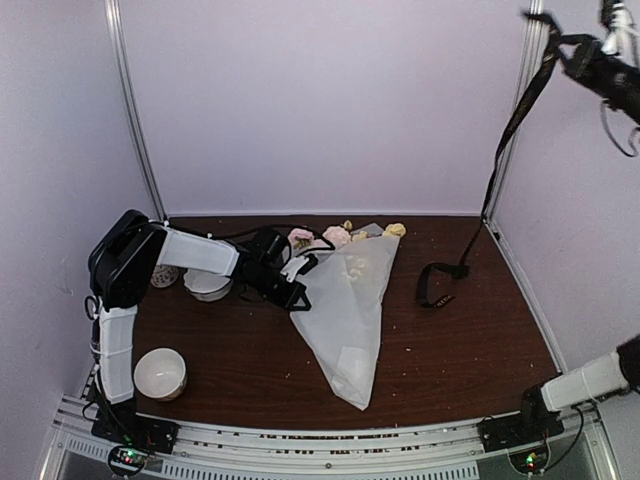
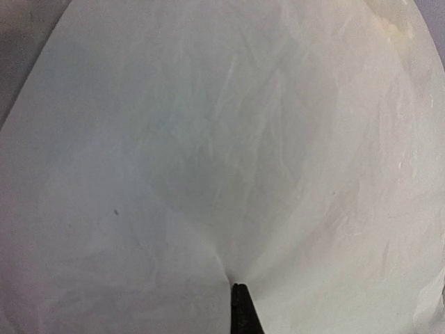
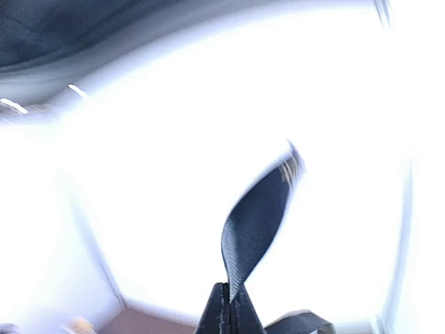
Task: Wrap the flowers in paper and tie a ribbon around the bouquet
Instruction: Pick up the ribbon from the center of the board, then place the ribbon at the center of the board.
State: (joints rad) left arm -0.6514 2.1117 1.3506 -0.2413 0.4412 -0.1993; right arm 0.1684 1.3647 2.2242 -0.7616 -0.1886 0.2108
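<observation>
**Paper cone on desk, ribbon lifted clear**

The paper lay rolled into a loose white cone on the brown desk. Its narrow tip pointed toward the near edge and its wide mouth toward the back wall. The flowers showed at that wide end, with pink blooms on the left and yellow ones on the right, close to the rear edge of the desk.

The left tool sat at the cone's upper left edge. In the left wrist view its fingers were pressed together on the sheet, which creased at the pinch and filled nearly the whole frame.

The ribbon was not around the cone. It hung as a long black strip from the upper right corner down to the desk, and its lower end lay in a loop to the right of the paper, apart from it. The right tool was raised high near the right frame post. In the right wrist view its fingers were clamped tight on the ribbon, with a short length curling above the tips.

A white bowl stood near the left arm's base. A second bowl sat farther back, partly under that arm.
</observation>
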